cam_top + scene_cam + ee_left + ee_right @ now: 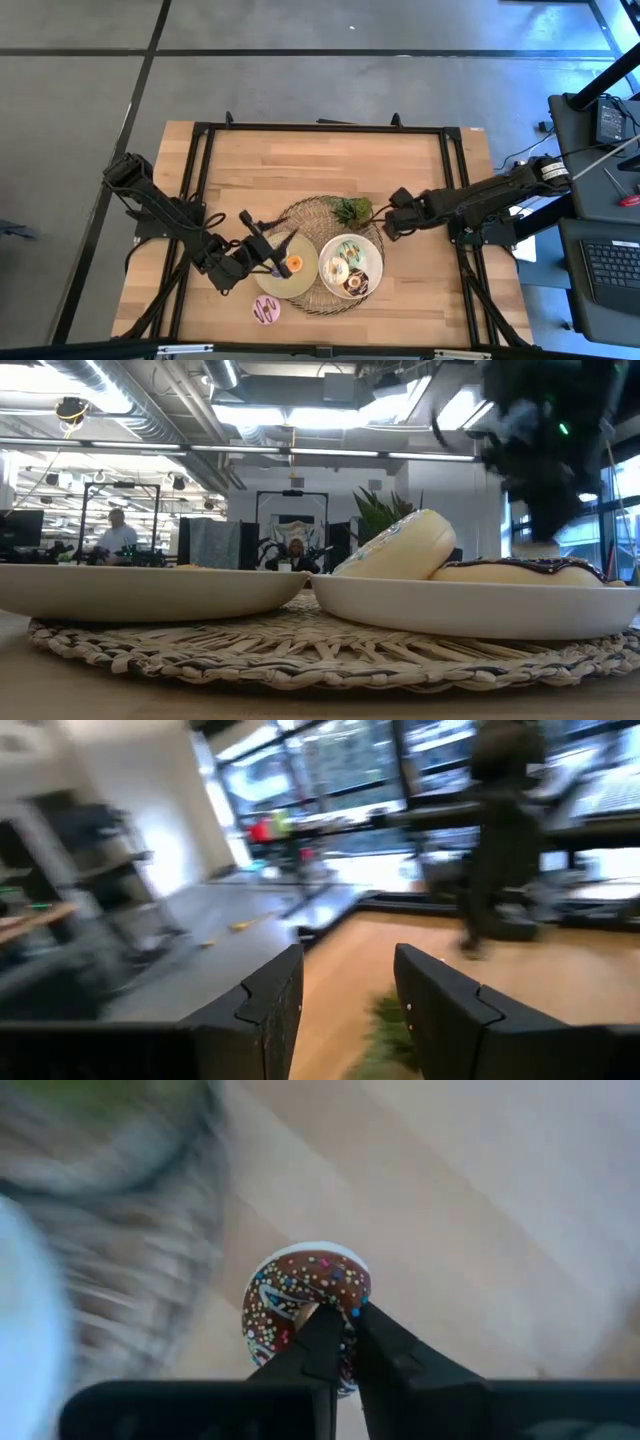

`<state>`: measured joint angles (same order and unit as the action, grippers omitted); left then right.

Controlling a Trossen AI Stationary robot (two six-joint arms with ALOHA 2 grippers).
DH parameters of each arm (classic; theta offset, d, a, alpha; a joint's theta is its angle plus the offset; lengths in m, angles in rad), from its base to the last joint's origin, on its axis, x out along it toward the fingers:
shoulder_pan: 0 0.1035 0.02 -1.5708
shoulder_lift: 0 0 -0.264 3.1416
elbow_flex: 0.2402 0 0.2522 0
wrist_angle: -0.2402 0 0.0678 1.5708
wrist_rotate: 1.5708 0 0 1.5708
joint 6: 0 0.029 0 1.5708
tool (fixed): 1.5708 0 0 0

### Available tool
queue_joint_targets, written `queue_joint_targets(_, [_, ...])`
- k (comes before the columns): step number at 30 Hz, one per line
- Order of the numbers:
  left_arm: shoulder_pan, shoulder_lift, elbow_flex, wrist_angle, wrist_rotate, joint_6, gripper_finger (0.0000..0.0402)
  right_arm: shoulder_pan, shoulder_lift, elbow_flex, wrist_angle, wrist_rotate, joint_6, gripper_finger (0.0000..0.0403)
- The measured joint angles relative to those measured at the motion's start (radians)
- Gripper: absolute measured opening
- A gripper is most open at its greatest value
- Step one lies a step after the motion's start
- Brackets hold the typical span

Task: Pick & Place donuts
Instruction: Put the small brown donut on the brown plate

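My right gripper (345, 1330) is shut on a brown donut with coloured sprinkles (300, 1295). In the high view it hovers at the woven mat's right edge (390, 222), beside the green sprig (350, 210). My left gripper (345, 995) is open and holds nothing; it stands over the left plate (270, 285), next to the orange donut (293, 264) lying there. The right plate (372, 250) carries a mint green donut (350, 247), a cream donut (337, 268) and a chocolate donut (357, 283). A pink striped donut (267, 309) lies on the table. My right gripper pinches the brown sprinkled donut by one side of its ring (350, 1302). One finger (318, 1342) appears to reach into the hole, and the other (385, 1342) is on the outer rim. The donut stands out beyond the fingertips, above the wooden table.
Both plates sit on a round woven mat (300, 215) near the table's near edge; in the low view the cream donut (400, 545) leans on the chocolate one (520, 570). A black frame (320, 128) rims the table. Bare wood lies toward the far edge (320, 165).
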<state>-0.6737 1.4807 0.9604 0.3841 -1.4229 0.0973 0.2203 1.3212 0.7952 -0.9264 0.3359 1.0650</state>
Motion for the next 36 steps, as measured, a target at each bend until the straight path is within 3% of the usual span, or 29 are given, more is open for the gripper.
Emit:
queue_joint_targets(7, [0.019,0.000,0.000,-0.012,0.179,-0.159,0.0153,0.017,0.000,0.209,0.061,0.104,-0.239,0.0023])
queue_joint_targets(11, [0.034,0.000,0.000,-0.081,0.194,-0.241,0.0155,0.042,-0.001,0.249,0.282,0.111,-0.425,0.0022])
queue_joint_targets(15, [0.025,-0.002,-0.001,-0.154,0.194,-0.277,0.0151,0.047,0.019,0.249,0.506,0.042,-0.582,0.0027])
queue_joint_targets(21, [0.065,-0.024,-0.001,-0.196,0.352,-0.403,0.0135,0.047,0.084,0.248,0.710,0.002,-0.710,0.0022])
queue_joint_targets(27, [0.138,-0.016,-0.001,-0.232,0.501,-0.417,0.0124,0.047,0.176,0.248,0.910,0.003,-0.812,0.0029])
queue_joint_targets(36, [0.182,-0.002,0.000,-0.301,0.511,-0.482,0.0115,0.047,0.241,0.248,1.036,0.057,-0.862,0.0024])
